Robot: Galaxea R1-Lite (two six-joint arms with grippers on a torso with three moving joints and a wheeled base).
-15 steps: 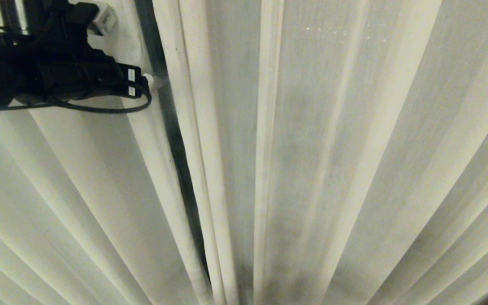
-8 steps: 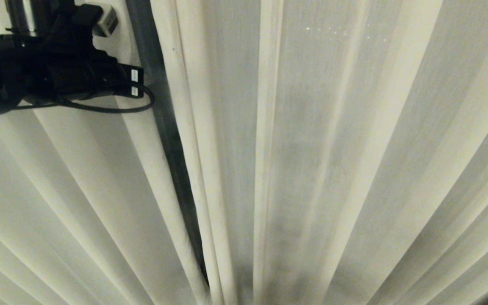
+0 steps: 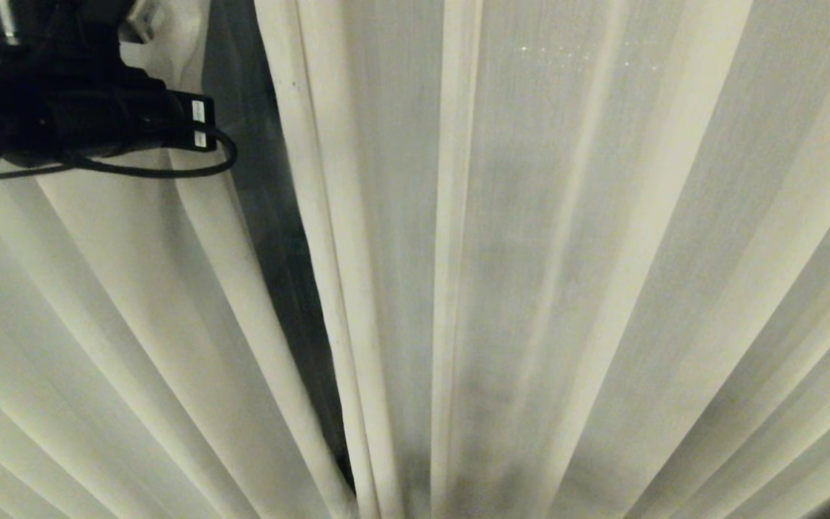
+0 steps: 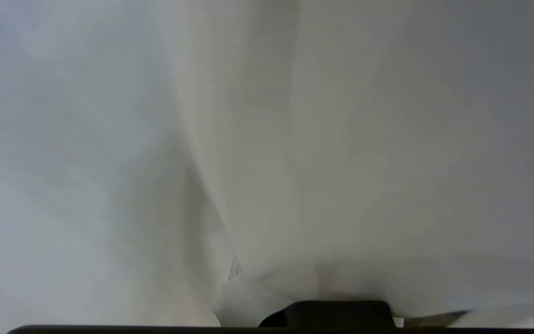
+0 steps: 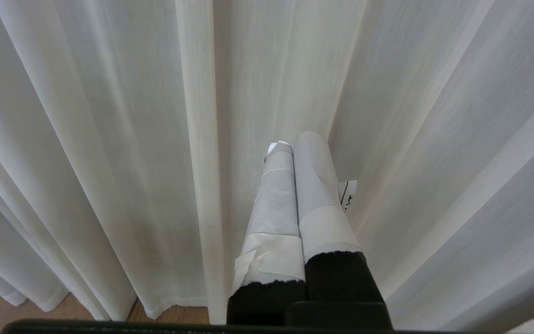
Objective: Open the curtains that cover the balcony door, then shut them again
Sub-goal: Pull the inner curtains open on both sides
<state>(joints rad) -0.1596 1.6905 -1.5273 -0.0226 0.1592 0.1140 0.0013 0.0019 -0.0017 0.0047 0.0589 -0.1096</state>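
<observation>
While right gripper (image 5: pixel 290 148) idles closed, left gripper (image 4: pixel 336 308) clamps curtains (image 3: pixel 530 252) at 10 o'clock; dark gap (image 3: pixel 271 216) beside.

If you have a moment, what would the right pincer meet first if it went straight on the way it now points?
The right pincer, shut with nothing between its fingers, points at the curtains. It would most likely press into a pleat just ahead; how near the fabric is cannot be told.
</observation>
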